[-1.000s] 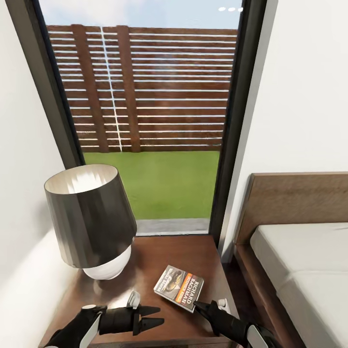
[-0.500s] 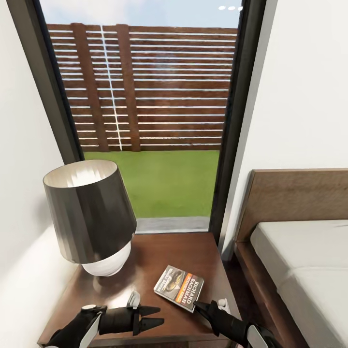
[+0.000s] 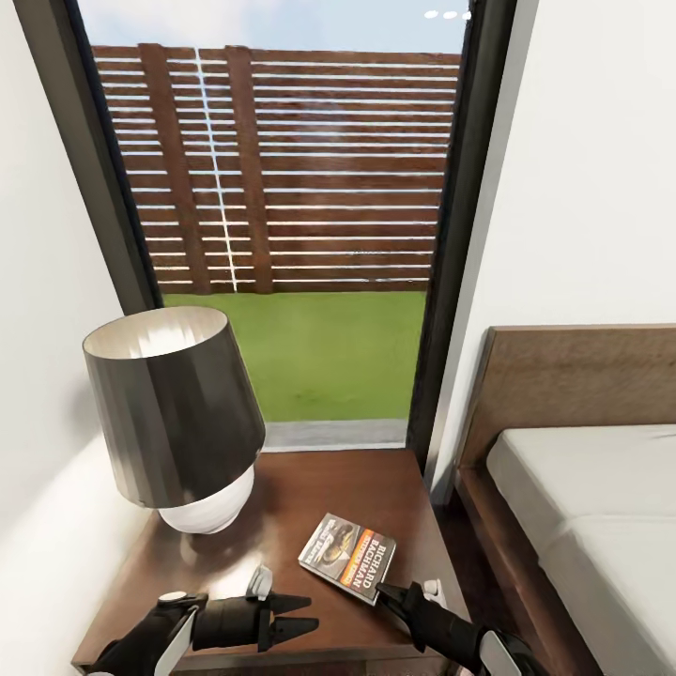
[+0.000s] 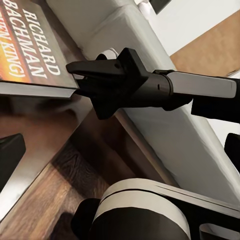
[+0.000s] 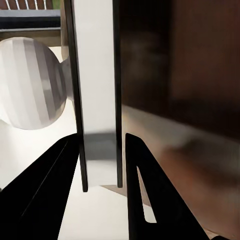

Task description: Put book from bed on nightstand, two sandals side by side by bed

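Note:
The book (image 3: pixel 347 552) lies near the front right of the dark reddish-brown nightstand (image 3: pixel 310 488), cover up. My right gripper (image 3: pixel 383 593) is at its near corner, one finger on each face, shut on the book. In the right wrist view the book's page edge (image 5: pixel 97 100) runs between the two dark fingers (image 5: pixel 55 180). The left wrist view shows the book (image 4: pixel 30 45) with the right gripper (image 4: pixel 75 75) clasping its corner. My left gripper (image 3: pixel 313 612) hovers open over the nightstand's front, left of the book, with nothing in it. The bed (image 3: pixel 582 507) stands to the right. The two sandals are out of view.
A lamp (image 3: pixel 174 413) with a dark shade and round white base stands on the nightstand's left half; its base (image 5: pixel 30 85) shows in the right wrist view. Behind is a tall window (image 3: pixel 300 235) onto grass and a slatted fence. White walls flank the nightstand.
The whole picture has shifted slightly, so the camera has moved. The book and both grippers have kept their places.

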You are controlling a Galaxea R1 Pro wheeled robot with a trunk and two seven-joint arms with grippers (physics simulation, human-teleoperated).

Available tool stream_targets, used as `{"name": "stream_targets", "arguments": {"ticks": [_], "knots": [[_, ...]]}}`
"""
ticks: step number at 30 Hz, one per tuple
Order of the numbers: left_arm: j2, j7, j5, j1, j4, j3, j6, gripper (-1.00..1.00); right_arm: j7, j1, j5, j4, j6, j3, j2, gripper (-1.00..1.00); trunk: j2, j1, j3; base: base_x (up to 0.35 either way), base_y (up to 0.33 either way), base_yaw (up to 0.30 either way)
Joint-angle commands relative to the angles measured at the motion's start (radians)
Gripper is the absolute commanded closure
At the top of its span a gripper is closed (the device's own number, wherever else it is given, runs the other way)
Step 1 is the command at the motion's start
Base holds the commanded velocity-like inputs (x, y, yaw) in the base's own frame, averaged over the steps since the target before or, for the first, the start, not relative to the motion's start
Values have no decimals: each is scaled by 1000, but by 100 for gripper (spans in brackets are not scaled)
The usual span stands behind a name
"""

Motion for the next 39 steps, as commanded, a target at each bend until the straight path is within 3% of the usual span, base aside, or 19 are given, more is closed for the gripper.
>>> {"name": "stream_targets", "arguments": {"ticks": [1, 29, 30, 39], "knots": [[1, -1, 9, -1, -1, -7, 11, -100, -1, 0, 17, 1, -5, -6, 0, 100, 0, 0, -1, 0, 0, 0], [1, 0, 9, -1, -1, -7, 9, -100, -1, 0, 17, 1, -5, -6, 0, 100, 0, 0, -1, 29, 0, 0], [1, 0, 9, -1, -1, -7, 9, -100, -1, 0, 17, 1, -5, -5, 0, -100, 0, 0, -1, 0, 0, 0], [1, 0, 9, -1, -1, -7, 9, -100, -1, -1, 17, 0, -5, -6, 0, -100, 0, 0, -1, 0, 0, 0]]}}
